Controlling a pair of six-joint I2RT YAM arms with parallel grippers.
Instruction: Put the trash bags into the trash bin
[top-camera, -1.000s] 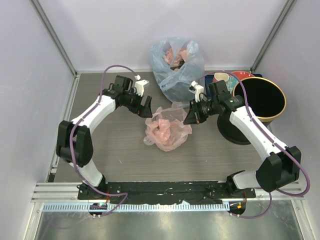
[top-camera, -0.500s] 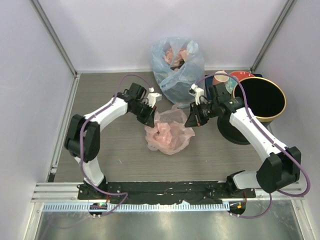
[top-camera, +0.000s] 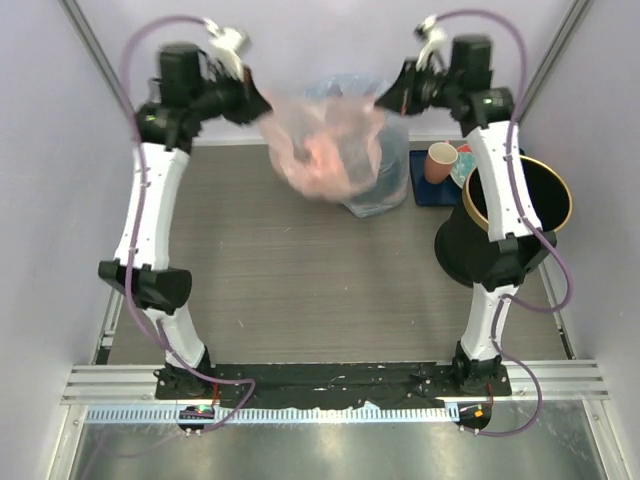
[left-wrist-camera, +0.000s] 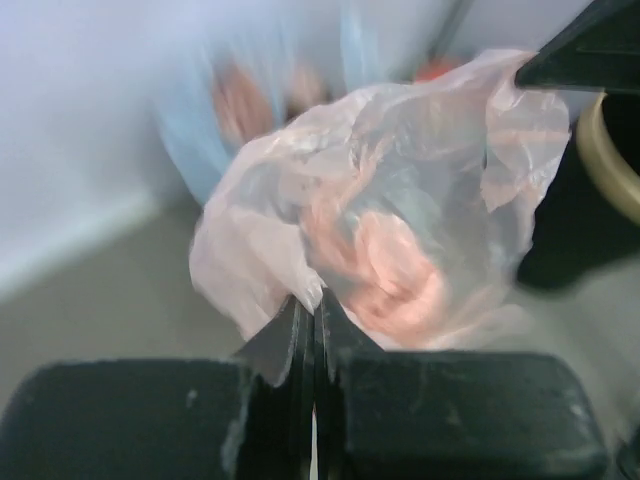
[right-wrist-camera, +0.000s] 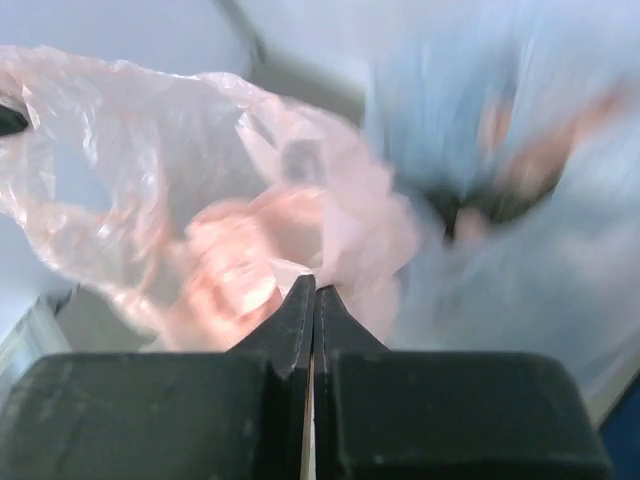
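From above, the pale-pink trash bag (top-camera: 322, 150) hangs in the air, stretched between the left gripper (top-camera: 252, 102) and the right gripper (top-camera: 392, 98), each of them closed on one upper edge; its long axis runs left to right, and it sags in front of the bluish stuffed bag (top-camera: 388, 190) at the far side of the table (top-camera: 290, 280); the trash bin (top-camera: 556, 228) stands to the right of the hanging bag and nearer, its mouth open upward inside the gold hoop (top-camera: 470, 205), so the right arm is much the closer of the two; a paper cup (top-camera: 439, 162) on a dark blue tray (top-camera: 420, 188) sits between bag and bin, and the side walls are close, so room is tight on the right but open above. In the left wrist view the left gripper (left-wrist-camera: 312, 308) has its jaws pinched together on a fold of the trash bag (left-wrist-camera: 400, 230), which billows away toward the hoop (left-wrist-camera: 603, 150) at the right edge; the picture is blurred. In the right wrist view the right gripper (right-wrist-camera: 312, 292) likewise nips thin film, the jaws meeting with no gap; the trash bag (right-wrist-camera: 190, 200) spreads to the left, the bluish bag (right-wrist-camera: 520, 170) blurred to the right.
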